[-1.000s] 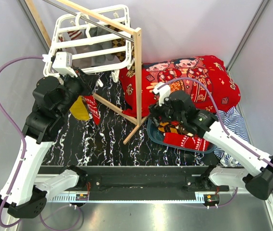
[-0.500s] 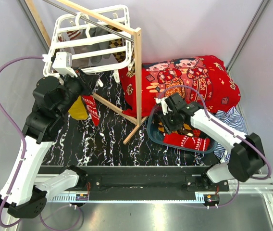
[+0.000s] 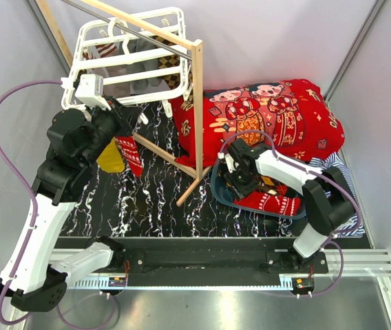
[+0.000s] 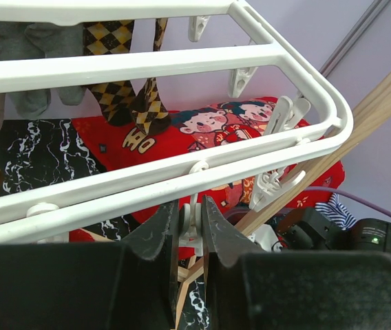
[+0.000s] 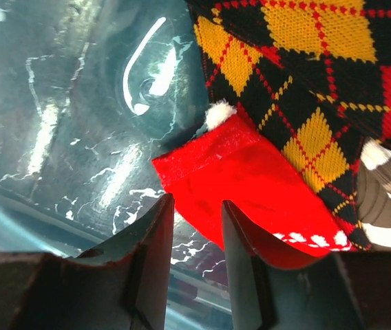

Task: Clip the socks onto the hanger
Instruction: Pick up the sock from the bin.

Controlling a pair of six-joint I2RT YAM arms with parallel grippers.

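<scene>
The left gripper (image 4: 190,210) is up at the near bar of the white hanger (image 4: 147,65). Its two fingers are pressed in on a little white clip (image 4: 191,230), squeezing it from both sides. I think that is to open the clip's mouth for a sock. Brown diamond socks (image 4: 144,103) hang from the far bars. In the top view, a red sock with white marks (image 3: 131,157) and a mustard yellow sock (image 3: 111,157) dangle just under that gripper, left of the middle. I cannot tell which clip holds them.

The right gripper (image 5: 197,216) is down in the blue tub (image 5: 58,103), at the middle right of the top view. Its fingers are a little apart, one on each side of the edge of a red pom-pom sock (image 5: 250,172). They are not squeezing it yet. An argyle sock (image 5: 305,82) lies touching it at the upper right. A striped sock (image 5: 381,182) peeks in at the right edge.

Here is what could go wrong. The right fingers are only over the thin edge, so the sock may slip out when lifted. If they reach farther in, they may grab the argyle sock too. If they push down, they may scrape the tub floor. The white clip is small and smooth, so it could pop free and snap shut. The hanger hangs on the wooden rack (image 3: 197,103), so a push may make it swing.
</scene>
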